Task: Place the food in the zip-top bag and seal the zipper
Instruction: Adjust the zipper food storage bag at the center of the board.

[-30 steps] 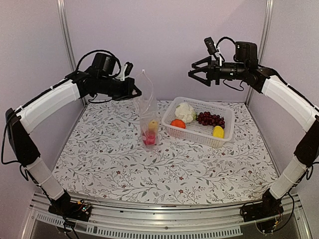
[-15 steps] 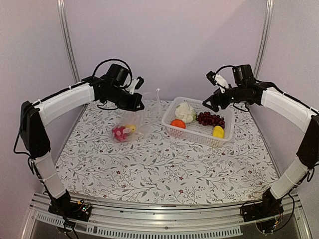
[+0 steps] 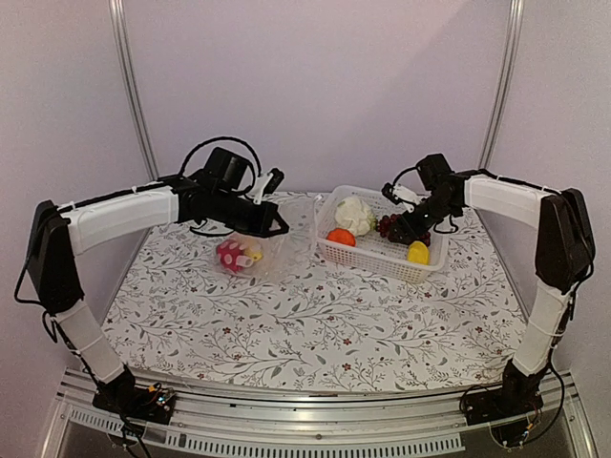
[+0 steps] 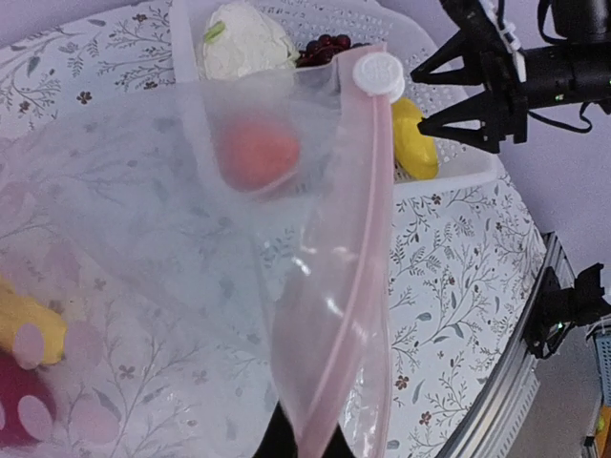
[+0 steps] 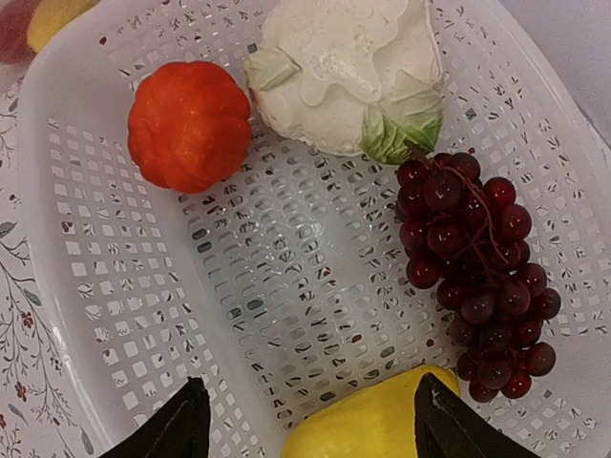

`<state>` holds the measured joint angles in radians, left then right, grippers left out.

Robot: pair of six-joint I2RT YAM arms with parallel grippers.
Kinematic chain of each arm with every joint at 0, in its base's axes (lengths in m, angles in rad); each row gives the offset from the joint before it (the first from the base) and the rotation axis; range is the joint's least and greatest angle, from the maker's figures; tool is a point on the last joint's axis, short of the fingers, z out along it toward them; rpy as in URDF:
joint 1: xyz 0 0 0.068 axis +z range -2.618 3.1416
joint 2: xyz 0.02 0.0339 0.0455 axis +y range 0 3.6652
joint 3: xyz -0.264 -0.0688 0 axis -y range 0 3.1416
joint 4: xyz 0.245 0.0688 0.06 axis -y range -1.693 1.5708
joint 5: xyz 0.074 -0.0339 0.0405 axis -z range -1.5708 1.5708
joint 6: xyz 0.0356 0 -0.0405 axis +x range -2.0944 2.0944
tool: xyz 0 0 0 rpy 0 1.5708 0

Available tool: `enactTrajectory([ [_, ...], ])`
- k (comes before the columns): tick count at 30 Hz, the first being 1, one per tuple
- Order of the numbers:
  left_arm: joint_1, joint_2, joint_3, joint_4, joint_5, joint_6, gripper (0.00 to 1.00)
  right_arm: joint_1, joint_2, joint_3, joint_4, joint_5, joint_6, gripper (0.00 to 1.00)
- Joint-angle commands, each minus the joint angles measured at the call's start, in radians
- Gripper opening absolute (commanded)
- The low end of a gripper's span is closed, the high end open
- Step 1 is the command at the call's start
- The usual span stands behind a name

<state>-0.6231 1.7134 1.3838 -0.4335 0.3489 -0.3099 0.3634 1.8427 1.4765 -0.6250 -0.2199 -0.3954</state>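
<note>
The left end effector [image 3: 279,229] is clenched on the edge of the bag [image 3: 272,250], its dark fingers [image 4: 279,441] pinching the film just beside the zip strip [image 4: 358,258]. The bag is thin, clear, crinkly plastic, slumped on the desk [image 3: 286,324] just left of the basket [image 3: 377,260]. Low in the bag a glossy red piece [image 3: 229,255] and a small yellow piece [image 3: 253,256] lie touching. The zip strip is a narrow pink-tinted band, gently curved, with a round white slider [image 4: 379,74] at its far end. I cannot tell whether the mouth is pressed shut.

The basket is white lattice plastic, rectangular with rounded corners. In it a knobbly orange [image 5: 189,124] sits beside a white cauliflower [image 5: 344,72] with pale green leaves. A bunch of dark purple grapes [image 5: 477,277] touches those leaves, and a smooth yellow fruit [image 5: 377,425] lies in the near right corner. The right end effector [image 5: 305,429] hangs over the basket, released, with its black pointed fingertips [image 5: 172,429] spread wide above the yellow fruit and nothing held.

The desk wears a white cloth printed with grey-green leafy sprigs and small dark red blossoms. Pale lilac walls [image 3: 334,86] stand behind, with aluminium posts [image 3: 129,86] at the corners.
</note>
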Motion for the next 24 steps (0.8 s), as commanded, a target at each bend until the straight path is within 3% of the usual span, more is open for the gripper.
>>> enactTrajectory([
  [1, -0.037, -0.058, -0.003, 0.048, -0.019, 0.009, 0.00, -0.020, 0.051, 0.011, -0.030, 0.084, 0.034, 0.72],
  [12, -0.041, -0.076, -0.002, 0.032, -0.062, 0.033, 0.01, -0.066, 0.077, -0.010, 0.001, 0.214, 0.139, 0.76],
  [20, -0.041, -0.077, 0.000, 0.027, -0.076, 0.040, 0.01, -0.081, 0.121, -0.007, -0.031, 0.209, 0.164, 0.78],
  [24, -0.041, -0.075, 0.000, 0.027, -0.076, 0.041, 0.02, -0.082, 0.140, -0.002, -0.055, 0.166, 0.160, 0.74],
])
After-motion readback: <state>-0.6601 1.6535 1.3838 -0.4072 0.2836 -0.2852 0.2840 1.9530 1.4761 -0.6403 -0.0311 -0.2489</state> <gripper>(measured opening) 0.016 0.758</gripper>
